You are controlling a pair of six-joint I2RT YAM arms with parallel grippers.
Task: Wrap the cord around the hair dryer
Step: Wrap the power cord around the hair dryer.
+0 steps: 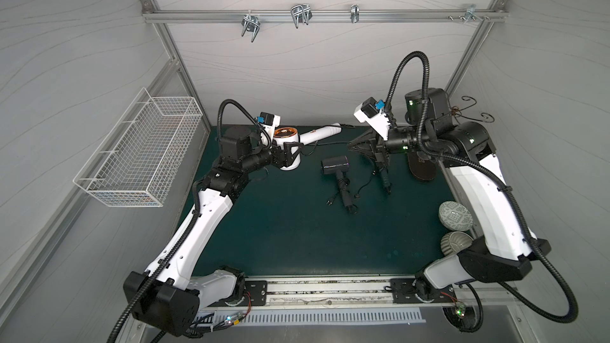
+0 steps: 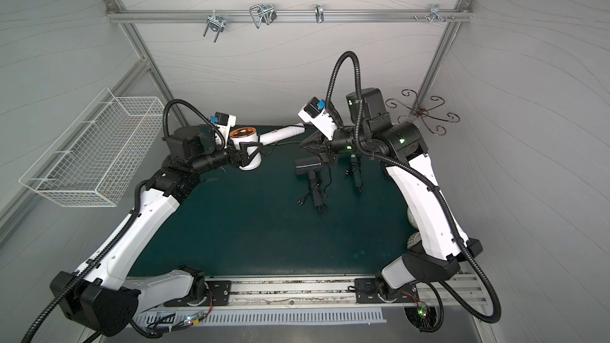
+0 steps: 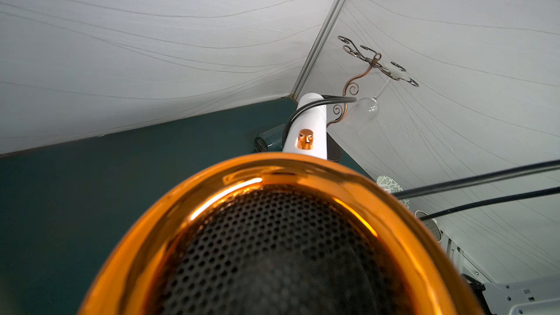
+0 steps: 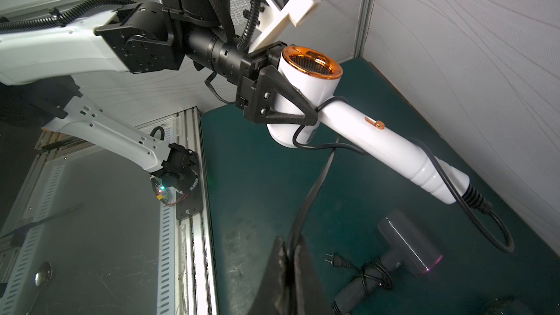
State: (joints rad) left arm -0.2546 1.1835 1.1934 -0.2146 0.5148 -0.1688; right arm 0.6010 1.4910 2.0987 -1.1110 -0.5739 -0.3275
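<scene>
Over the mat [image 1: 280,226] your left gripper [image 4: 295,86] clamps the white hair dryer [image 4: 378,143] steady — your right gripper [image 4: 290,246] pinches its cord [image 4: 315,183] for winding.

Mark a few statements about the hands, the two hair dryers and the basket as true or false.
1. The left hand grips the white hair dryer by its barrel. True.
2. The right hand is open and empty. False: it is shut on the white dryer's black cord.
3. The black hair dryer lies on the green mat. True.
4. The wire basket stands on the mat. False: it hangs on the side wall, above and beside the mat.
</scene>
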